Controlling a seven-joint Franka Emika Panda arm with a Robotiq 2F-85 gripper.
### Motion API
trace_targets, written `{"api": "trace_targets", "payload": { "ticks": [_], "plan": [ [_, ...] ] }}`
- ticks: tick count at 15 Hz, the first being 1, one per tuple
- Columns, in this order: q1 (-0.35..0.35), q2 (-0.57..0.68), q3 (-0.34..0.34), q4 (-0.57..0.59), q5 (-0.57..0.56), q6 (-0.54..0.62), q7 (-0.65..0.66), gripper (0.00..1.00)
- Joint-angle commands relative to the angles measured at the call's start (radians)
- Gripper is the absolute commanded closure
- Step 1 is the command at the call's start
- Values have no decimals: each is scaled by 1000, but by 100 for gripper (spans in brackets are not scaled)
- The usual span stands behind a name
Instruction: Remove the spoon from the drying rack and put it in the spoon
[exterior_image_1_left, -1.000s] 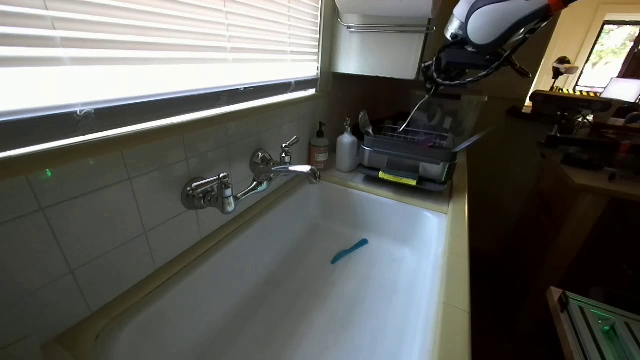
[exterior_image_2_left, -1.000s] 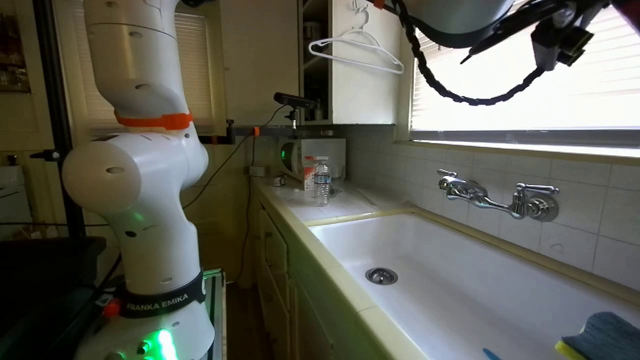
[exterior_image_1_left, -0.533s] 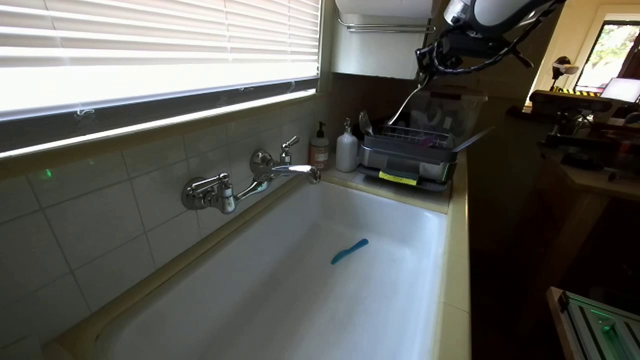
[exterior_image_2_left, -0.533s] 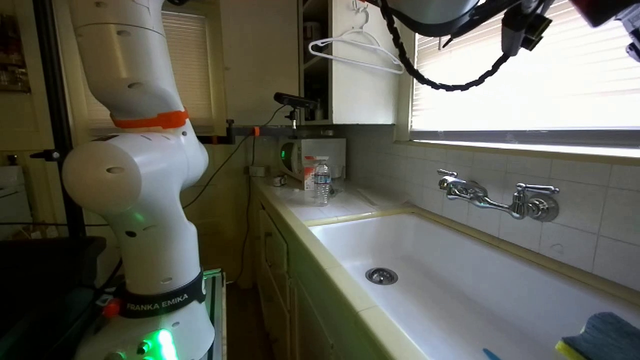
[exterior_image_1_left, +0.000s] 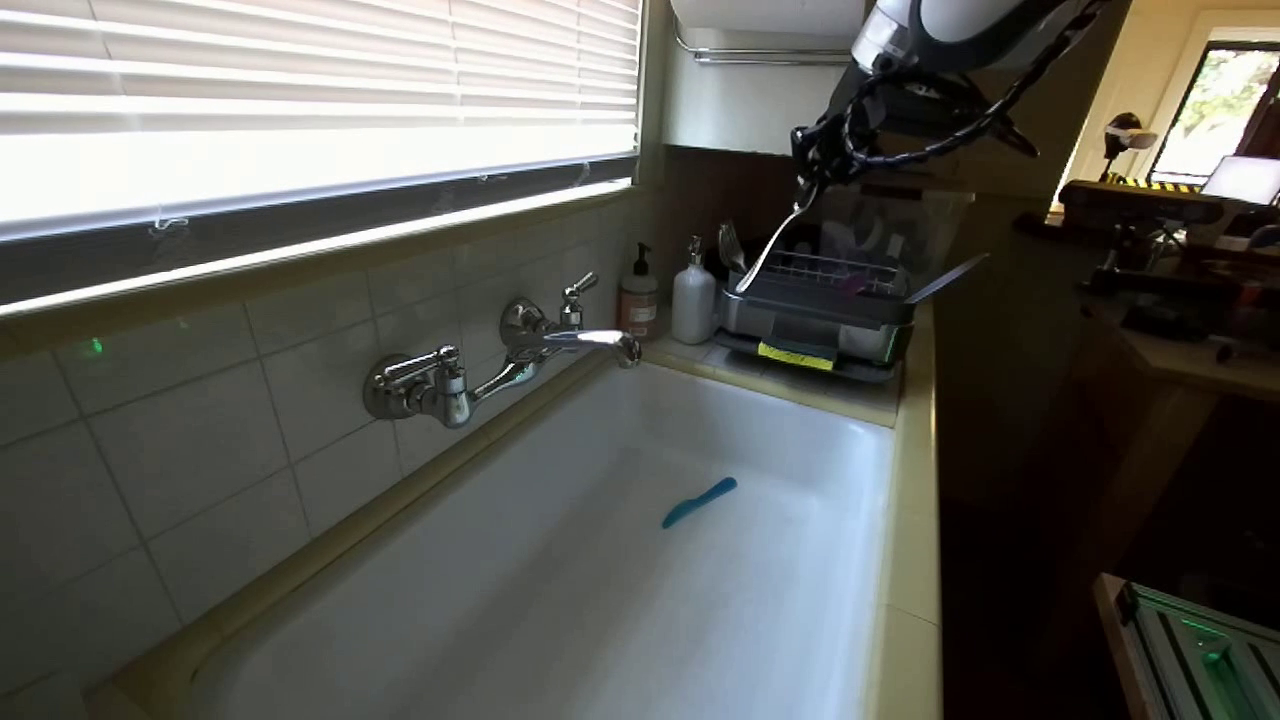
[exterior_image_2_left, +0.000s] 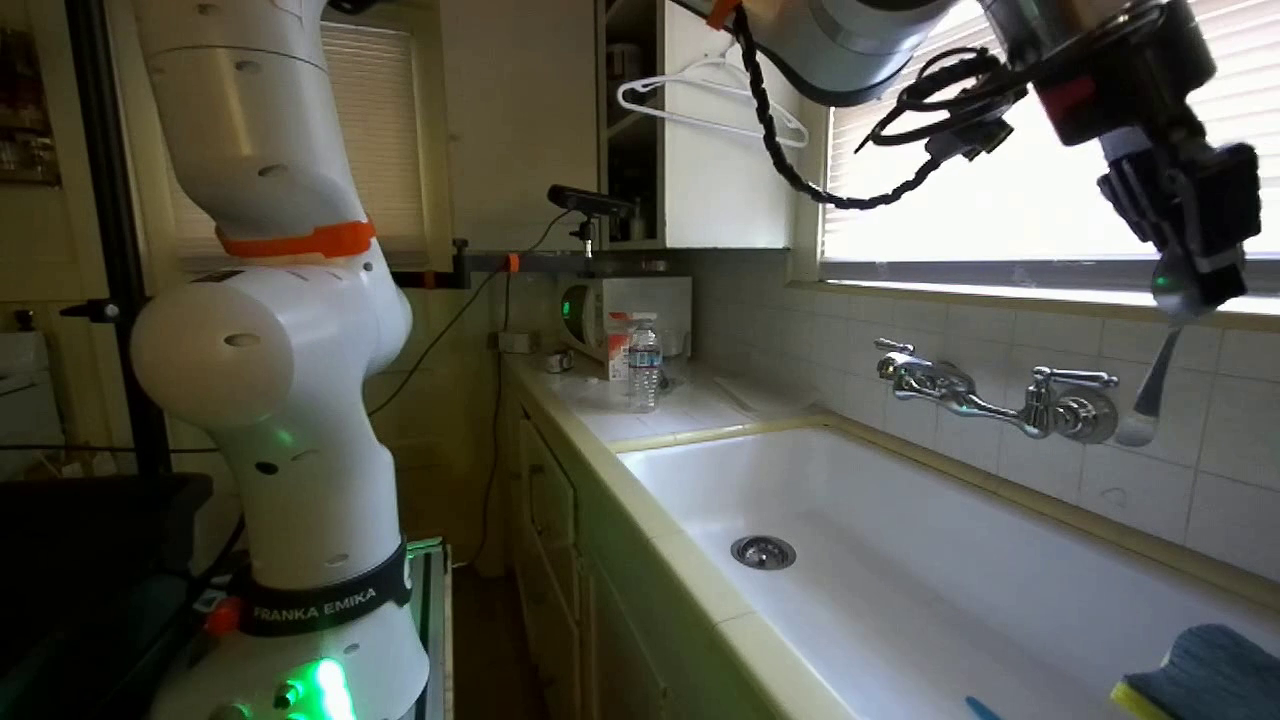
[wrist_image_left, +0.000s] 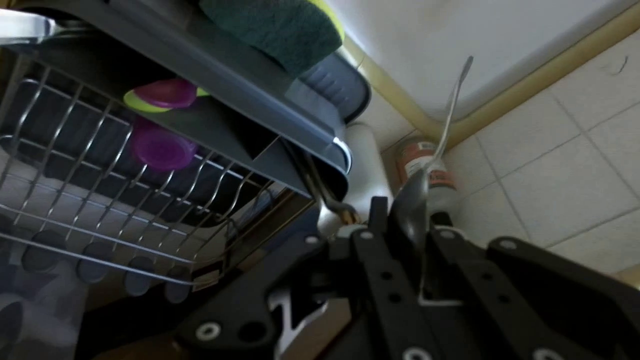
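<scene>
My gripper (exterior_image_1_left: 806, 182) is shut on the spoon (exterior_image_1_left: 772, 243) near its bowl; the handle slants down to the left. The spoon also shows in an exterior view (exterior_image_2_left: 1152, 385) under my gripper (exterior_image_2_left: 1200, 285). In the wrist view the spoon's bowl (wrist_image_left: 414, 200) sits between the fingers of my gripper (wrist_image_left: 410, 227), and the thin handle points away over the soap bottles toward the sink edge. The dark grey drying rack (exterior_image_1_left: 815, 300) stands at the sink's far end, below and right of the spoon; it also fills the wrist view's left side (wrist_image_left: 235, 75).
A fork (exterior_image_1_left: 732, 247) stands at the rack's left end; a long utensil (exterior_image_1_left: 948, 278) juts out right. White (exterior_image_1_left: 693, 305) and brown (exterior_image_1_left: 638, 300) soap bottles stand beside the rack. The faucet (exterior_image_1_left: 590, 342) overhangs the sink (exterior_image_1_left: 560, 590), where a blue utensil (exterior_image_1_left: 700, 503) lies.
My gripper has moved left and slightly down in an exterior view, carrying the spoon from above the rack's middle to its left end. The gripper and spoon have come into the other exterior picture.
</scene>
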Motion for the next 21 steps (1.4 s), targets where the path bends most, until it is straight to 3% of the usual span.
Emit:
{"api": "trace_targets", "payload": {
  "ticks": [1,21],
  "plan": [
    [26,20,12,-21,71,-37,-86,97],
    [97,292,86,18,148,-78,-227,97]
  ]
}}
